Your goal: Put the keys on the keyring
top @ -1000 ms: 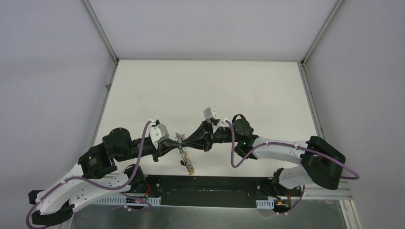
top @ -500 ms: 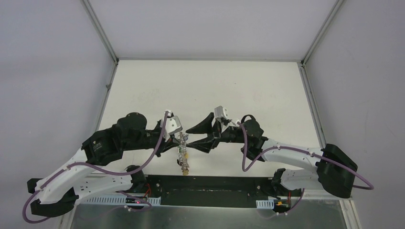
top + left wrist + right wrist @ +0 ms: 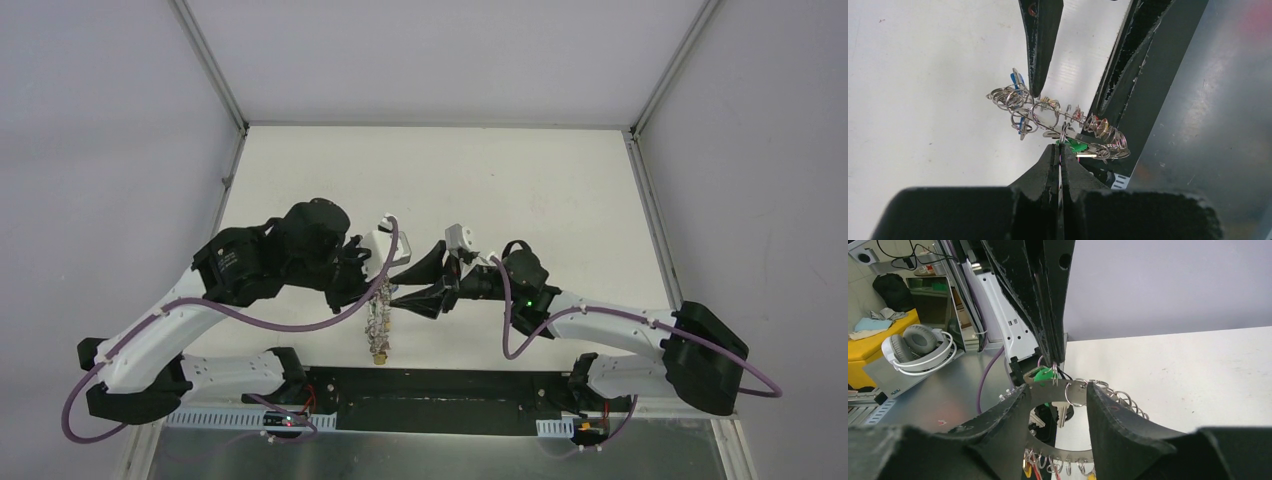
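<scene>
Step in hand looks like threading: R gripper [image 3: 1057, 390] should shut only once a pad is squarely on the loop it wants, coming in slow w/o tugging vs the other pinch. L gripper [image 3: 1060, 150] is fully shut, tips pinching a thin loop of the keyring [image 3: 1100, 131], w/ green-tag key [image 3: 1077, 146] just past its tips. R fingers [image 3: 1108, 415] stand approx half apart, straddling the keyring and gripping nothing; one tip seems to touch loops beside blue-tag key [image 3: 1017, 80].

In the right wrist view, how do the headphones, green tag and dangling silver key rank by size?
1. Headphones: largest, despite being farthest.
2. Green tag and silver key look alike; I won't rank them.
</scene>
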You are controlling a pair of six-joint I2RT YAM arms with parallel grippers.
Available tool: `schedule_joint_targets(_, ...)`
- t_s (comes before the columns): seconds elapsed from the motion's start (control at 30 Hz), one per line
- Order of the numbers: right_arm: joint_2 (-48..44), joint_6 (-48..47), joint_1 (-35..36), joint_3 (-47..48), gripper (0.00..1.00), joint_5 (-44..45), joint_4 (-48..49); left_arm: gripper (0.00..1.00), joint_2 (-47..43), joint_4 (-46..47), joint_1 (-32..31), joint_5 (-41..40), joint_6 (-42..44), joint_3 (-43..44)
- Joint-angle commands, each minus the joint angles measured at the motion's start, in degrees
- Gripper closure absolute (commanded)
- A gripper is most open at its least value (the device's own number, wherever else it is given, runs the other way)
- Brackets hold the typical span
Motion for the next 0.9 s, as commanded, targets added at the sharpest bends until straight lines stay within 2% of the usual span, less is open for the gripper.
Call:
schedule_joint_targets(0.0,1.0,-0.4,-0.2,2.5,0.55,-1.9,1.4,1.0,2.5,-5.0,-0.3,0.5,3.0,6.3)
schedule_joint_targets(0.1,2.6,0.6,-0.2,3.0,0.61,-2.8,3.1,1.0,4.5,-7.0,-0.3,-0.1,3.7,8.1)
schedule_joint_targets(0.43,7.5,4.8,-0.2,4.8,0.63,-4.5,9.8,1.0,8.3,-9.5,-0.3,0.2,5.1,11.2)
schedule_joint_targets(0.63,9.1,5.9,-0.2,5.5,0.76,-4.9,11.1,1.0,8.5,-9.6,-0.3,0.2,4.9,11.0)
schedule_joint_targets(0.87,10.1,6.0,-0.2,5.5,0.77,-5.5,11.2,1.0,8.7,-9.4,-0.3,0.3,4.9,10.8)
